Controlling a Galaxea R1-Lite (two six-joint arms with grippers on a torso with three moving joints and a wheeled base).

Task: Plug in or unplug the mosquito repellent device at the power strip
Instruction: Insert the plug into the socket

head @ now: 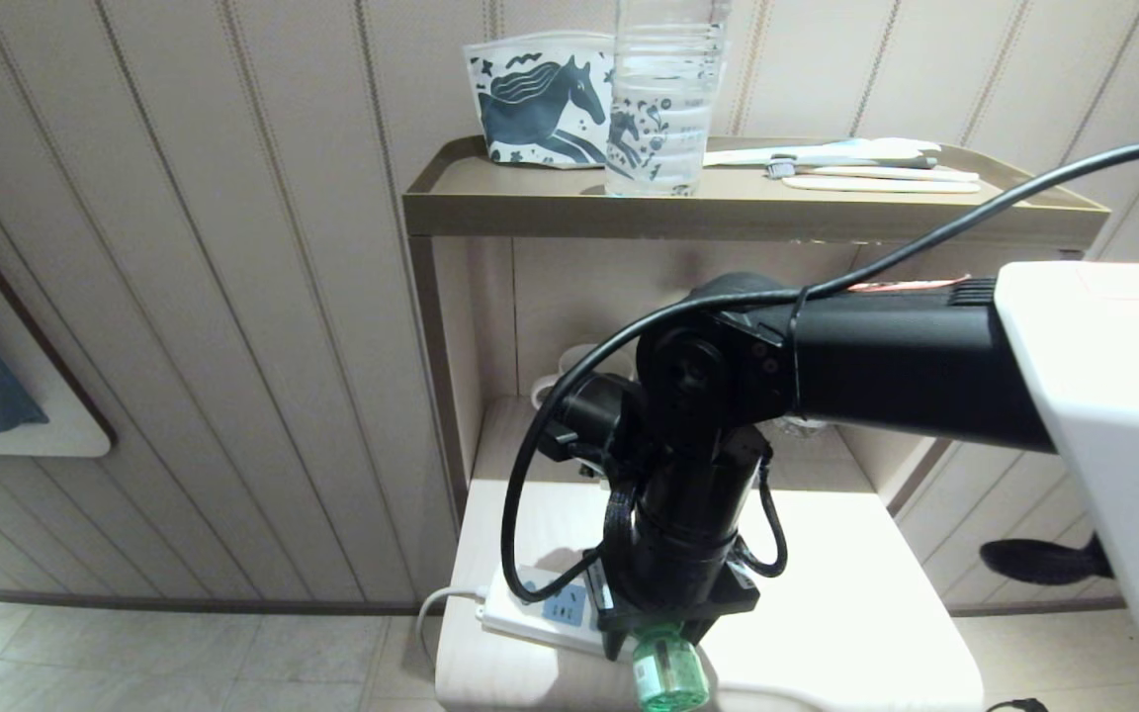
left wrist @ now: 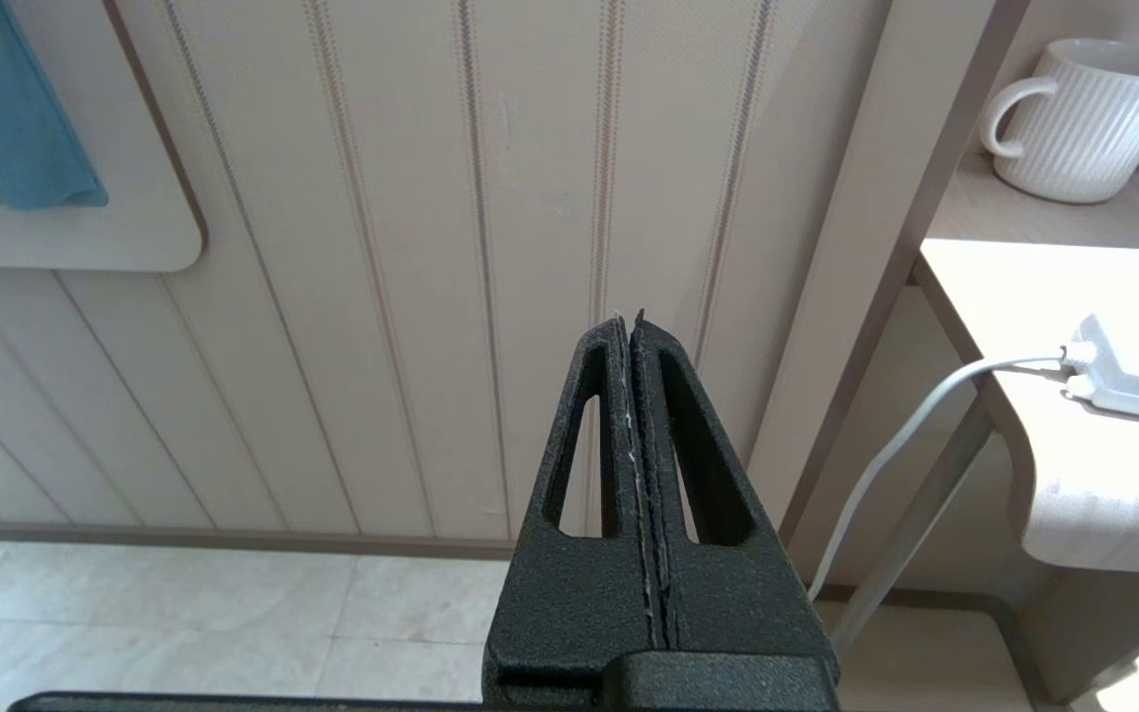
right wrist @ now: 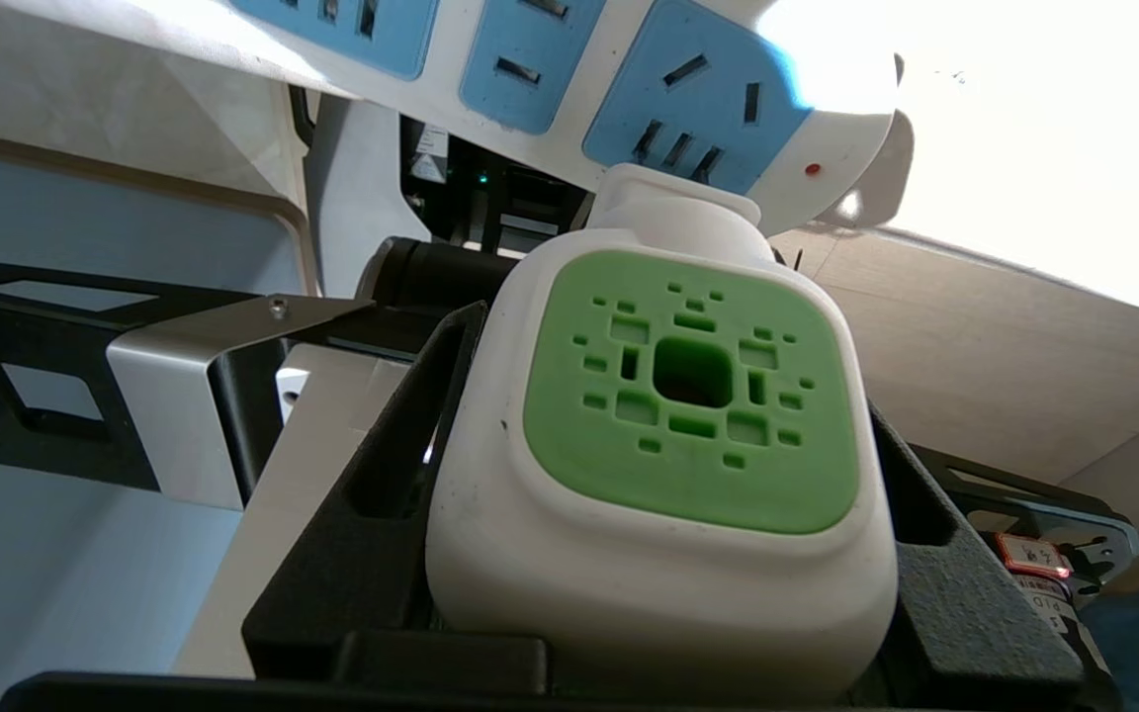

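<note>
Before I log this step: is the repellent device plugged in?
Cannot tell: the mosquito repellent device, held by the right gripper, meets the power strip; its prongs are hidden.

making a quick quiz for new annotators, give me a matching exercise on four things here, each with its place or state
Things:
1. mosquito repellent device
2. left end effector
3. white mug
4. clear water bottle

Places or states:
A. fingers pressed together, beside the wall panels
B. top shelf, by the horse-print pouch
C. clamped in the right end effector, plug end at the power strip
D. lower shelf, behind the white tabletop

Pairs: 1-C, 2-A, 3-D, 4-B
</note>
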